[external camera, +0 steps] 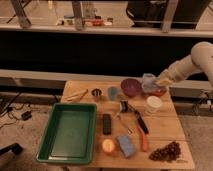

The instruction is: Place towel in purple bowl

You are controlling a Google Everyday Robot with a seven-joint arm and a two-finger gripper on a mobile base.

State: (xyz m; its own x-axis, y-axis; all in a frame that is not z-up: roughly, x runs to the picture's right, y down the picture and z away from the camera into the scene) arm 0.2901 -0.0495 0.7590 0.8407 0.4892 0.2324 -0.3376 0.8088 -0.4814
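The gripper [160, 80] is up over the far right part of the wooden table [165, 131]. Its jaws are pinched tight on the towel [148, 79], a soft, crinkly, pale blue-grey cloth bunched up at the jaws. Right under the jaws sits a round red-orange bowl [159, 92]. The purple bowl [130, 87], round and smooth, sits just left of the jaws as we look, beside the red one.

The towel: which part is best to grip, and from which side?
Probably its bunched edge nearest the arm, coming from that side: the gripper is shut on the towel there, and the soft folds hang over the red-orange bowl, beside the purple bowl.
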